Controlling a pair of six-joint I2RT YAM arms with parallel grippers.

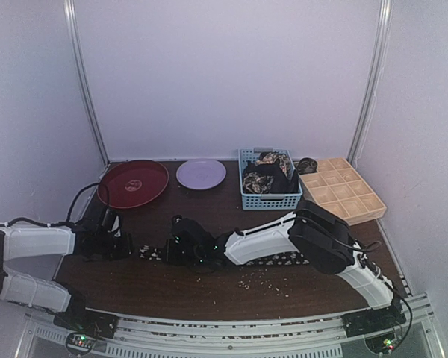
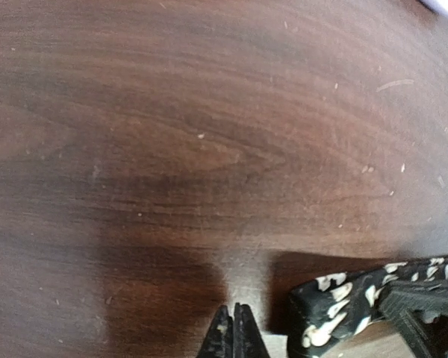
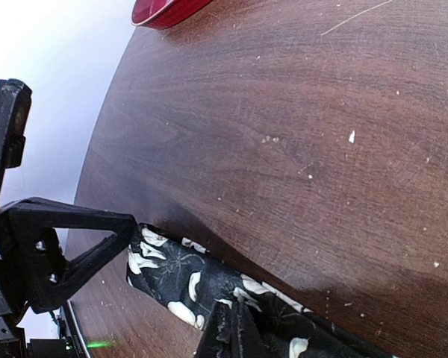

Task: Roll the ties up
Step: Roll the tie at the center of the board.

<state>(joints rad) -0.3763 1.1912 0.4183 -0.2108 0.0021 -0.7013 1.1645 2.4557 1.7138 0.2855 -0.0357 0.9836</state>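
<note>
The dark wooden table (image 1: 209, 287) carries everything. One tie (image 1: 153, 253) lies stretched out flat across its middle, running left to right: a long, narrow black strip printed with cream leaf-like flecks. Its left end looks thick and doubled in the wrist views, and much of its length is hidden under the right arm. There are two arms. The right gripper (image 3: 235, 332) is clenched, its tips pressed together on top of the tie close to that left end; I cannot tell whether any cloth is pinched between them. The left gripper (image 2: 234, 332) is clenched too, on nothing, low over bare wood just beside the tie's end and not touching it. One tan gridded tray (image 1: 349, 217) sits at the far right corner. One red plate (image 1: 133, 183) sits towards the far left corner. One blue basket (image 1: 269, 200) stands at the far edge beside the tray, holding more ties (image 1: 267, 173) bunched up, too tangled to count. One lilac plate (image 1: 201, 174) lies between the red plate and the basket. One small dark patterned bundle (image 1: 307, 165) sits between the basket and the tray. Pale crumbs (image 1: 265, 277) dot the near edge.
</note>
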